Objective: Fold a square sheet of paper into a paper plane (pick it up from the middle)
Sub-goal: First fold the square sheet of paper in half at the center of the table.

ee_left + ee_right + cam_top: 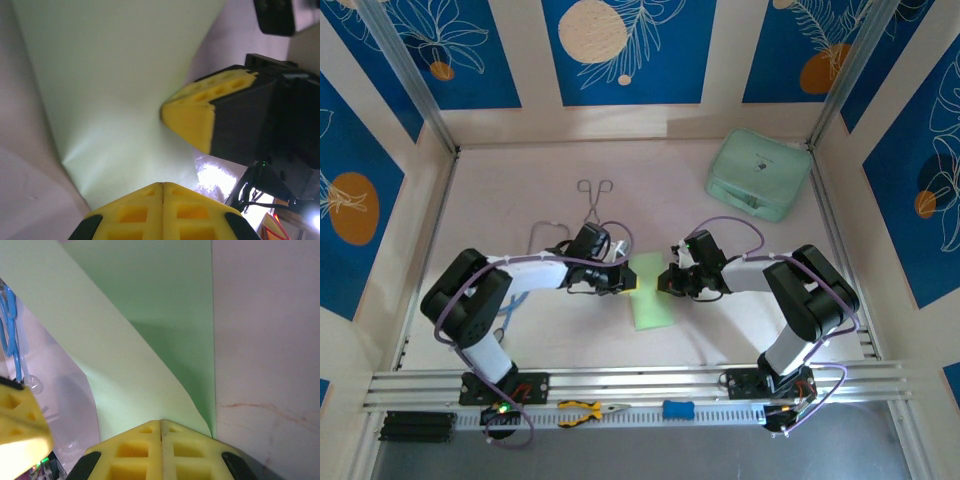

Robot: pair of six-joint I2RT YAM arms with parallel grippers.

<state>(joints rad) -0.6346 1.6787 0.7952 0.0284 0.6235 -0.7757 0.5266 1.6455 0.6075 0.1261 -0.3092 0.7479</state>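
My left end effector [163, 186] & right end effector [161, 423] are both pressed shut, pinching opposite edges of the square sheet of paper [651, 303] btw them at mid tabletop [515, 190]; an uneven pull could prob tear it or slip it, skewing the crease

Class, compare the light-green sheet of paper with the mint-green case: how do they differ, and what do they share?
The sheet of paper is thin and bent; the case is bulky, with rounded corners. The left claw and right claw pinch the sheet of paper mid-table; the case lies untouched at the far right. Both are pale green.
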